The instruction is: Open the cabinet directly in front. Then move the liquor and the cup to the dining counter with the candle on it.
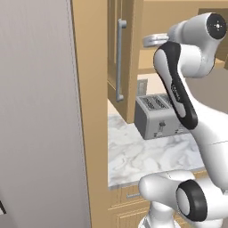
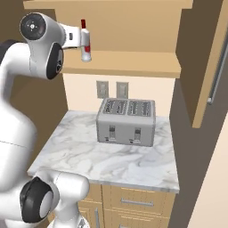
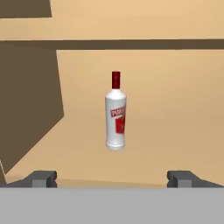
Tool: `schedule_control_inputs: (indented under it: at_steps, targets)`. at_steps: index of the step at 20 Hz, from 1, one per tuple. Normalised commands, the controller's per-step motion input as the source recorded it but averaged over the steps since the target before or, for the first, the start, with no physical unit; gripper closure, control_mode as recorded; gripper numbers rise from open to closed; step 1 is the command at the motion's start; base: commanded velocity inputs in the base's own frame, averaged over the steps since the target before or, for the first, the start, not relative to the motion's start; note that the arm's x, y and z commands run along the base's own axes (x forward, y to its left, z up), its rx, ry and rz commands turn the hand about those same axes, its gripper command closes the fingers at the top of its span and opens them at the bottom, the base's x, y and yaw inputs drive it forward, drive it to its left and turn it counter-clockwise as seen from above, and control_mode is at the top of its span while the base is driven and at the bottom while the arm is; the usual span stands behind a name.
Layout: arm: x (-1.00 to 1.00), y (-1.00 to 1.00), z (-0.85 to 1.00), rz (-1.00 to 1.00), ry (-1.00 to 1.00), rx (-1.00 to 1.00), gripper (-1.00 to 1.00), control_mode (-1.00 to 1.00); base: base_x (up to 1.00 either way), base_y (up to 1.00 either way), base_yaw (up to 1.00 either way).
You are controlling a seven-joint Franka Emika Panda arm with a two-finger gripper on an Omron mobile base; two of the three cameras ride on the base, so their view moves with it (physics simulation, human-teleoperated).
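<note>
The cabinet [image 2: 133, 62] stands open, its left door [image 1: 127, 58] and right door [image 2: 202, 67] swung out toward me. The liquor [image 3: 116, 114], a clear-white bottle with a red cap and red label, stands upright on the cabinet's lower shelf. It also appears as the liquor [image 2: 85, 44] just beyond my hand. My gripper [image 3: 113, 179] is open, level with the shelf and a short way in front of the bottle. Its fingertips [image 3: 43, 178] sit wide to either side with nothing between them. The cup, the candle and the dining counter are out of view.
A silver toaster [image 2: 127, 121] sits on the short marble counter [image 2: 89, 156] under the cabinet, with drawers [image 2: 133, 202] below. A tall grey panel [image 1: 40, 111] and a wood side [image 1: 91, 111] close off the left. The open doors flank my arm.
</note>
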Motion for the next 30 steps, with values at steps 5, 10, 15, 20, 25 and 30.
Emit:
schedule_control_inputs:
  at_steps: [5, 10, 15, 20, 25, 30]
  targets:
    - [0.36, 0.06, -0.02, 0.0, 0.0, 0.0, -1.0, -1.0, 0.0, 0.0, 0.0]
    - [0.24, 0.05, -0.12, 0.0, 0.0, 0.0, -1.0, -1.0, 0.0, 0.0, 0.0]
    - [0.11, 0.0, -0.18, 0.0, 0.0, 0.0, -1.0, -1.0, 0.0, 0.0, 0.0]
    - [0.22, 0.04, -0.04, 0.0, 0.0, 0.0, -1.0, -1.0, 0.0, 0.0, 0.0]
    - [0.31, 0.08, -0.05, 0.0, 0.0, 0.0, -1.0, -1.0, 0.0, 0.0, 0.0]
    - [0.29, 0.05, -0.02, 0.0, 0.0, 0.0, -1.0, -1.0, 0.0, 0.0, 0.0]
